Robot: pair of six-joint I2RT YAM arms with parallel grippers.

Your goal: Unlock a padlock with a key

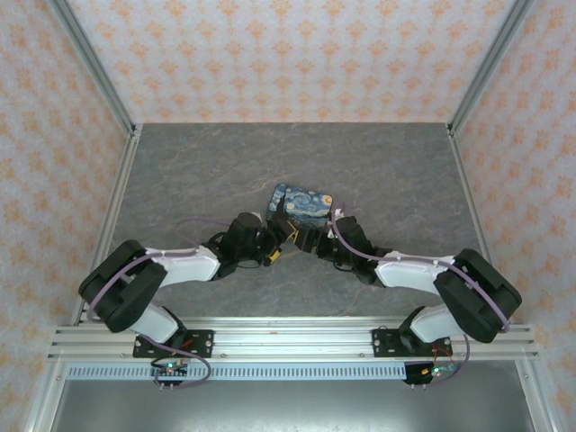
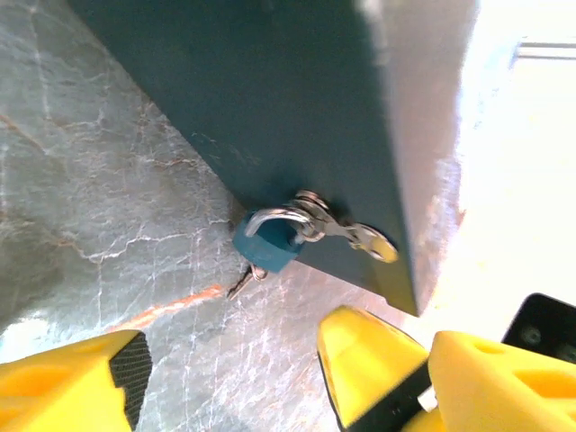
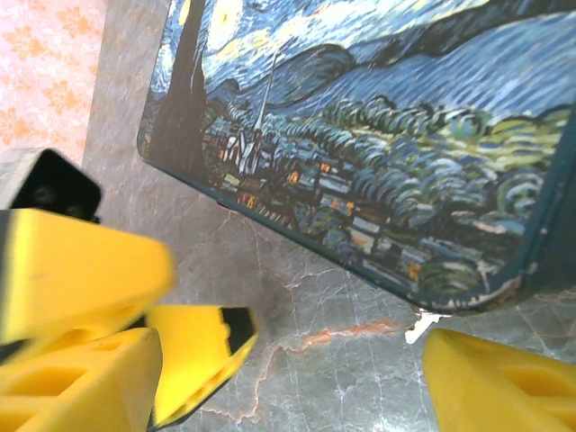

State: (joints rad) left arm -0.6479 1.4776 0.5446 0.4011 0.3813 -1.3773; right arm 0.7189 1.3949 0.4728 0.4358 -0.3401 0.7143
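Observation:
A small blue padlock (image 2: 268, 243) hangs by its silver shackle from the metal hasp (image 2: 337, 227) on the dark side of a box (image 2: 270, 99). A key (image 2: 244, 283) sticks out of the padlock's underside, just above the table. My left gripper (image 2: 234, 387) is open a little short of the padlock, with bare table between its yellow fingers (image 2: 373, 364). My right gripper (image 3: 346, 369) is also open and empty, at the near edge of the box's starry-night lid (image 3: 378, 153). From above, both grippers (image 1: 281, 238) (image 1: 306, 239) meet at the box's front side (image 1: 303, 203).
The grey marble table (image 1: 387, 171) is fenced by aluminium posts (image 1: 94, 67) and patterned walls. In the right wrist view the other arm's yellow finger (image 3: 81, 270) sits close on the left. Free room lies behind and beside the box.

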